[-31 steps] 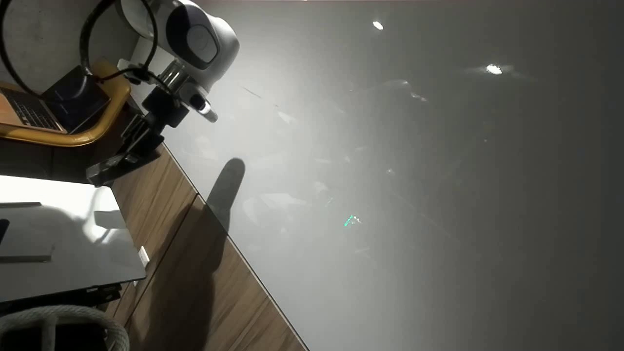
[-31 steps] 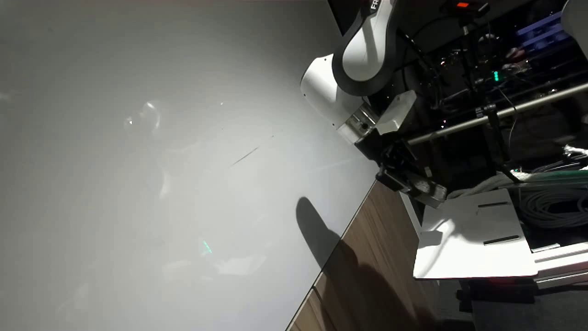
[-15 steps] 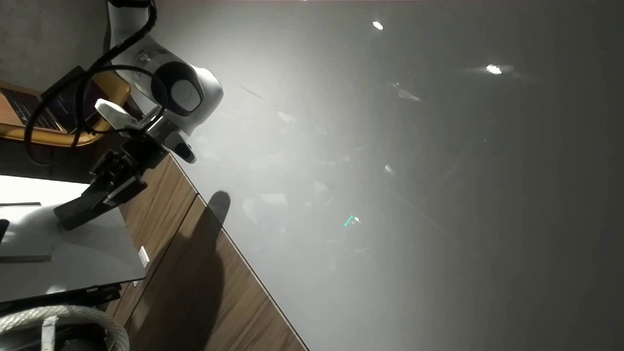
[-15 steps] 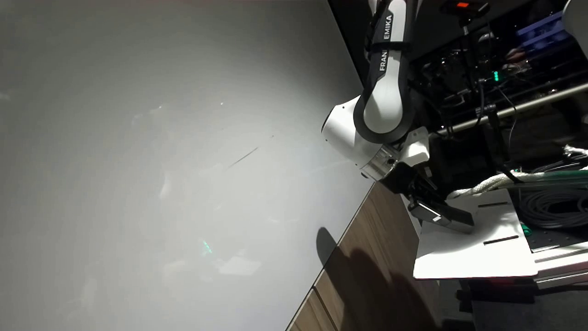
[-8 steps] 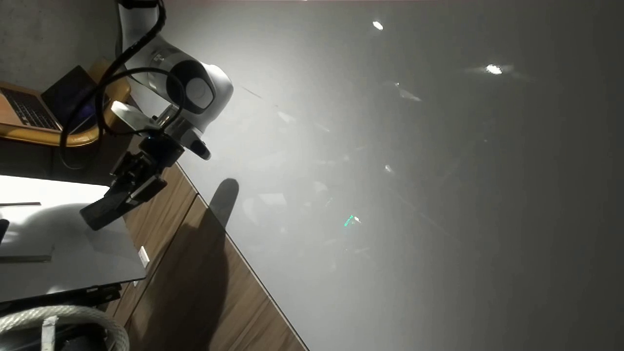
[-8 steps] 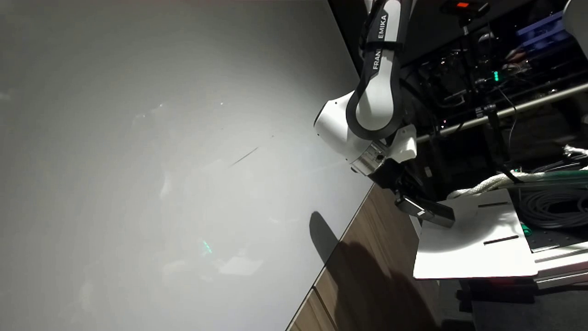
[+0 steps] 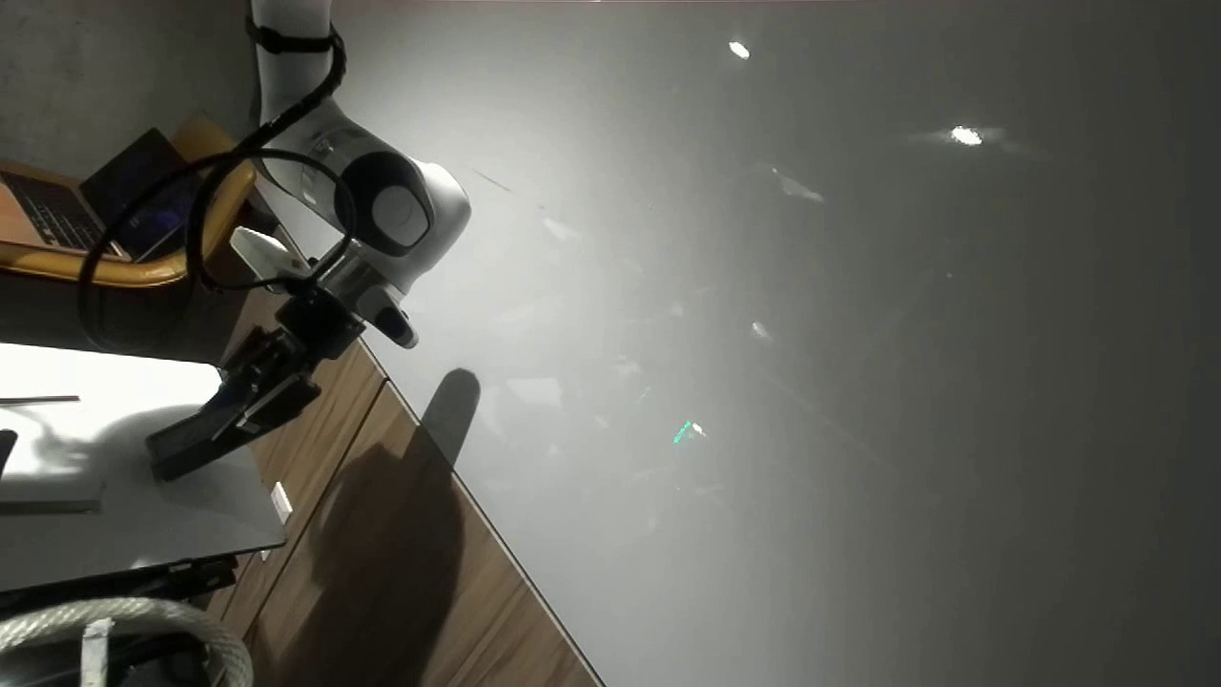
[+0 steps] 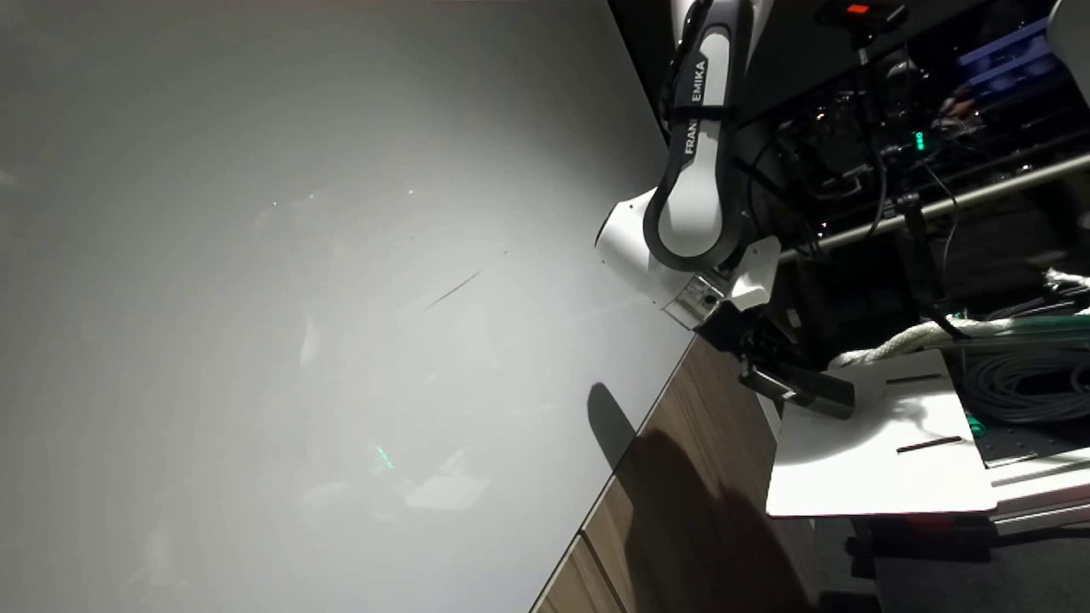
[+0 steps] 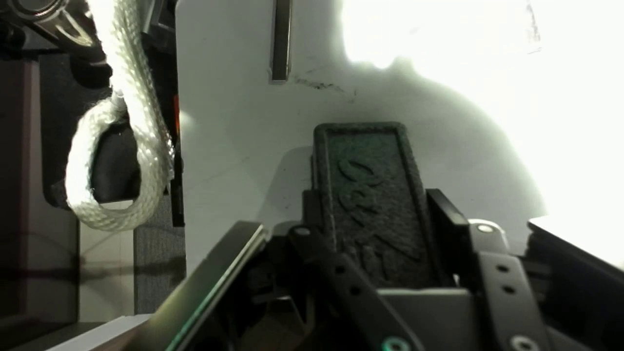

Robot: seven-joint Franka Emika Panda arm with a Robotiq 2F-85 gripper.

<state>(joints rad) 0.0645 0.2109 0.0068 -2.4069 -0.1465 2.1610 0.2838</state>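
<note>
My gripper (image 9: 375, 207) is shut on a dark grey felt eraser (image 9: 370, 190) with lettering raised on its face. One of the fingers (image 9: 311, 209) presses each long side of the eraser, whose far end sticks out past them. Beyond it in the wrist view lies a white panel (image 9: 229, 126) with a dark slot, and a shadow falls left of the eraser. Both exterior views show the gripper (image 7: 250, 389) tilted, with the eraser (image 8: 822, 392) over the panel's near part. Whether eraser and panel touch, I cannot tell.
A large glossy grey board (image 7: 763, 382) borders a wood-grain strip (image 8: 707, 443). Thick white rope (image 9: 146, 146) loops beside the panel. A laptop (image 7: 57, 210) rests on a yellow-rimmed seat (image 7: 143, 272). Behind the arm runs a metal pole (image 8: 988, 196), and a black cable (image 7: 91, 277) hangs from the arm.
Over two seconds the arm has come lower in both exterior views, bringing the eraser over the panel. In the last half second it shifted slightly down. The grip on the eraser is unchanged.
</note>
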